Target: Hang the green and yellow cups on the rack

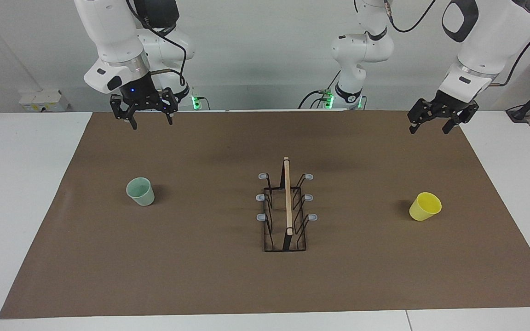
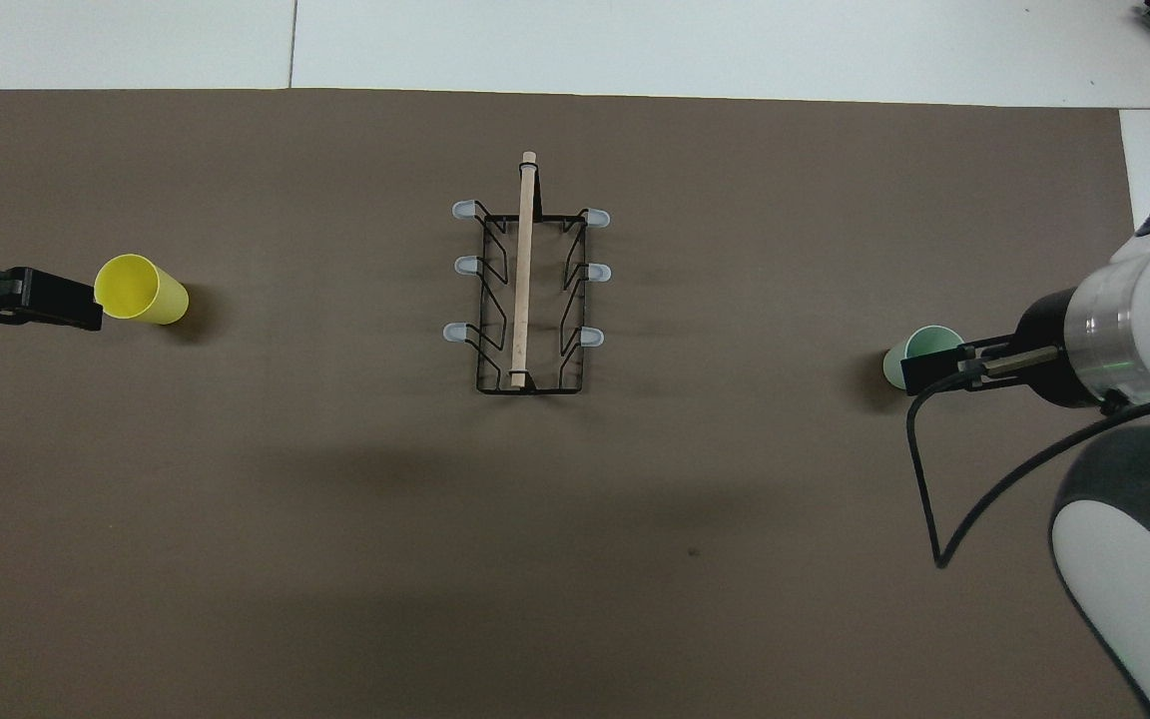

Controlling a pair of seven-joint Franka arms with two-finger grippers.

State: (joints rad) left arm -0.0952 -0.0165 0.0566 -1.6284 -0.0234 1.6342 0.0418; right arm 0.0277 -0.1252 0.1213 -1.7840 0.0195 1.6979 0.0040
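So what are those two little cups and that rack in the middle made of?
The green cup and yellow cup look like thin matte plastic, smooth and evenly coloured. The rack seems to be thin black wire, probably metal, with a pale, wood-like rod on top and grey prong tips, perhaps rubber.

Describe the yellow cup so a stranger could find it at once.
Start at the brown mat and find the black wire rack at its middle. Toward the left arm's end of the table stands the yellow cup, alone; its twin is mint green.
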